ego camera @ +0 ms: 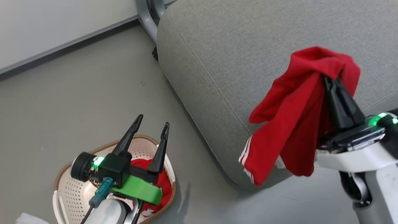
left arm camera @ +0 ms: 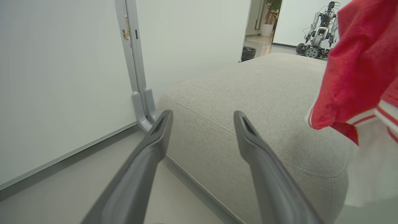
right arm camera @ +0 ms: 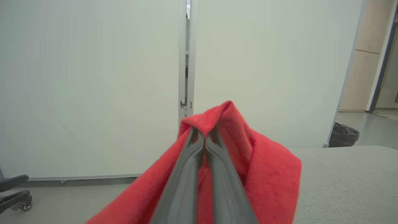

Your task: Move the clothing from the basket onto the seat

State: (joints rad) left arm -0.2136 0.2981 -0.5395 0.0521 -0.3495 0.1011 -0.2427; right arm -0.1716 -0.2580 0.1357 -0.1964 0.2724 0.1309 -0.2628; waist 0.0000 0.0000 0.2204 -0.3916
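My right gripper is shut on a red garment with white stripes at its hem, which hangs in the air over the near edge of the light-grey seat. From the right wrist, the red garment drapes over the closed fingers. My left gripper stands open above the cream perforated basket, with nothing between its fingers. A second piece of red clothing lies inside the basket, partly hidden by the left wrist. In the left wrist view the seat lies ahead and the hanging garment is at the right.
A white wall panel with a grey metal leg stands behind the seat. Grey floor lies between basket and wall. Another robot stands far off. A black bin and an office-chair base are at the room's edges.
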